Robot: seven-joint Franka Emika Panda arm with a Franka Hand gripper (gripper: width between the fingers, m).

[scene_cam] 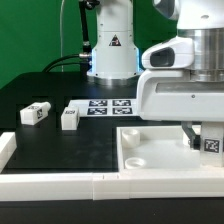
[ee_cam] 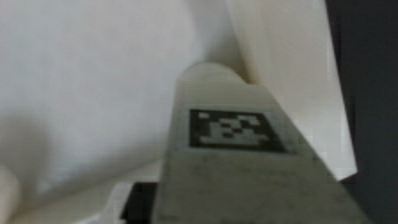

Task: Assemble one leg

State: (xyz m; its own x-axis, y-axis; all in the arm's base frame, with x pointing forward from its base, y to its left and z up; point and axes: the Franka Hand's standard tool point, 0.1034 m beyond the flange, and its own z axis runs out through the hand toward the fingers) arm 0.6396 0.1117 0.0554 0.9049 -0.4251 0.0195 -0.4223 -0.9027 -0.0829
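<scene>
My gripper (scene_cam: pixel 204 138) hangs at the exterior view's right, over the right part of the large flat white panel (scene_cam: pixel 160 152). It is shut on a leg (scene_cam: pixel 212 143), a small white block whose marker tag faces the camera, standing in the panel's corner socket. In the wrist view the held leg (ee_cam: pixel 240 150) fills the middle with its tag showing, and the white panel (ee_cam: pixel 89 90) lies behind it. Two more legs lie on the black table at the exterior view's left, one further left (scene_cam: pixel 35 113) and one beside it (scene_cam: pixel 69 118).
The marker board (scene_cam: pixel 110 105) lies at the table's middle back, in front of the arm's base (scene_cam: pixel 110 55). A white rail (scene_cam: pixel 60 186) runs along the front edge, with a short piece (scene_cam: pixel 5 150) at the left.
</scene>
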